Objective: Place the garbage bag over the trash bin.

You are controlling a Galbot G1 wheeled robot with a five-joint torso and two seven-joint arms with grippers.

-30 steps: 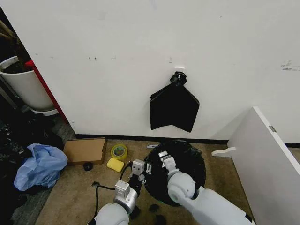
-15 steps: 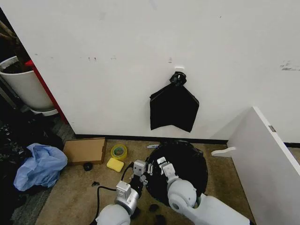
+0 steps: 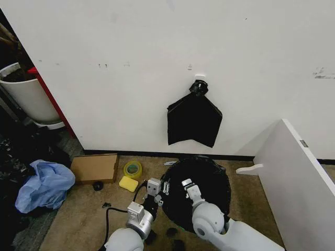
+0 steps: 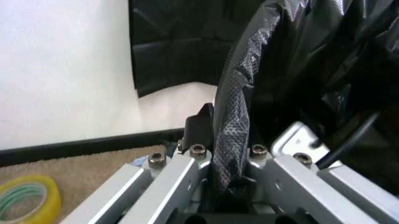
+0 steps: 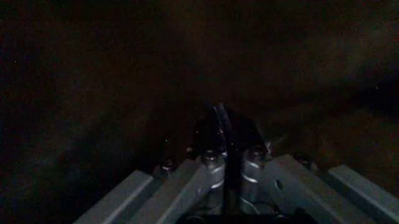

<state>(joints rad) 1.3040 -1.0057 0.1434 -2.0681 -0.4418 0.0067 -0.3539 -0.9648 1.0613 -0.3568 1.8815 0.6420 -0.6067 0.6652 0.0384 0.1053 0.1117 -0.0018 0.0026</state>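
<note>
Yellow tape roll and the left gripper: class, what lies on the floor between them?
In the head view, a yellow sponge lies between the tape roll and the left gripper, which pinches the garbage bag.

We face a white wall (image 3: pixel 157 63), scuffed in spots, with a dark baseboard (image 3: pixel 136 153) along its foot. Brown carpet floor (image 3: pixel 78 219). A flat black bundle of bags (image 3: pixel 194 120) hangs from a wall hook (image 3: pixel 199 79). On the floor by the wall: a cardboard box (image 3: pixel 95 167), a yellow tape roll (image 3: pixel 133 169), a yellow sponge (image 3: pixel 128 183). At far left, a white tub (image 3: pixel 29 97), a red panel (image 3: pixel 46 94) and a blue plastic bag (image 3: pixel 44 185). At right, a white board (image 3: pixel 296 183) leans.
</note>
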